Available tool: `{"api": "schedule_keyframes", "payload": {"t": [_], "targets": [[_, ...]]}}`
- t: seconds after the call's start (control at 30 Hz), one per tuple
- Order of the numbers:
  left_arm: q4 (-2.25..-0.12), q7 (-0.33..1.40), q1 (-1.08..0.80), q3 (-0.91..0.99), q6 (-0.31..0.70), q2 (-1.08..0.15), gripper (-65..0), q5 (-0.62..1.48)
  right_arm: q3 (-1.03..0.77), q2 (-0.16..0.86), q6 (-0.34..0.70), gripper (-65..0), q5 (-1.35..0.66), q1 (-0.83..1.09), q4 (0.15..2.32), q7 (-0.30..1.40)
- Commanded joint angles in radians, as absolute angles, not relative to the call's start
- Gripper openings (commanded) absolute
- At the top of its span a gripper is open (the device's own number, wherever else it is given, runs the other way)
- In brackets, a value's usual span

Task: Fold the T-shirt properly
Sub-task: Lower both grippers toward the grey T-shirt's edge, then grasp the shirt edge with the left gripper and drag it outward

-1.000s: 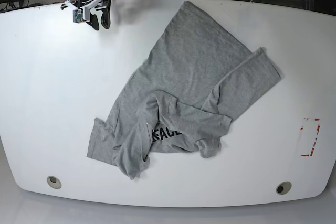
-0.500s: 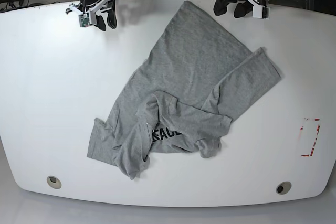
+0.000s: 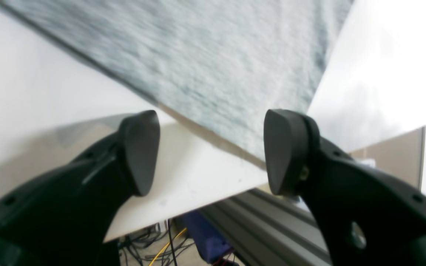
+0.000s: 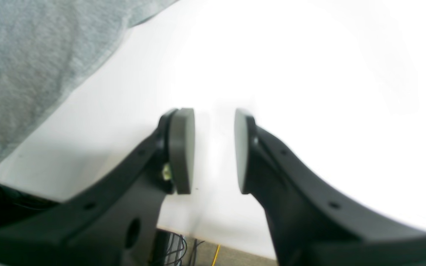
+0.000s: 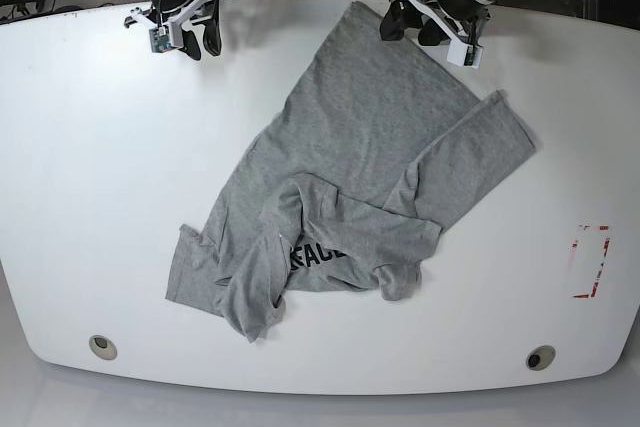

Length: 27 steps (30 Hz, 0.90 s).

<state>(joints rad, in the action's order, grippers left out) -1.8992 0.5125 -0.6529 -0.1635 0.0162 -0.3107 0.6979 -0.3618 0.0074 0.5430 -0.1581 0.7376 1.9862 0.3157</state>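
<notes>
base view: the t-shirt point(image 5: 360, 167) lies crumpled and skewed across the middle of the white surface point(image 5: 80, 197), its lower part bunched with black lettering showing. the left hand point(image 5: 412, 23) hovers at its far corner; the right hand point(image 5: 193, 33) sits well apart over bare surface. this looks like the opening reach.

left wrist view: the left hand point(image 3: 213, 151) is spread wide, empty, grey cloth just ahead.

right wrist view: the right hand point(image 4: 213, 149) is narrowly parted, empty, the shirt edge off to one side. next, likely pinching corners to spread it flat.
</notes>
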Motion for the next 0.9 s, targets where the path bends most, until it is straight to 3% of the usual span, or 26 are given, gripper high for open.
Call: {"api": "schedule_keyframes", "payload": {"t": [0.0, 0.7, 0.77, 0.87], "targets": [[-1.908, 0.545, -0.657, -0.160, 0.021, -0.314, -23.9, 0.704, -0.366, 0.012, 0.544, -47.7, -0.168, 0.745, 2.003, 0.292], [-1.874, 0.599, -0.542, -0.285, 0.021, -0.278, -24.4, 0.704, -0.364, 0.007, 0.541, -47.7, -0.168, 0.716, 2.000, 0.294], [-1.874, 0.599, -0.542, -0.286, 0.021, -0.278, -27.5, 0.699, -0.366, 0.007, 0.541, -47.7, -0.168, 0.719, 2.000, 0.294], [-1.867, 0.599, -0.536, -0.286, 0.022, -0.278, -40.4, 0.697, -0.367, 0.007, 0.541, -47.7, -0.168, 0.717, 1.998, 0.294]]}}
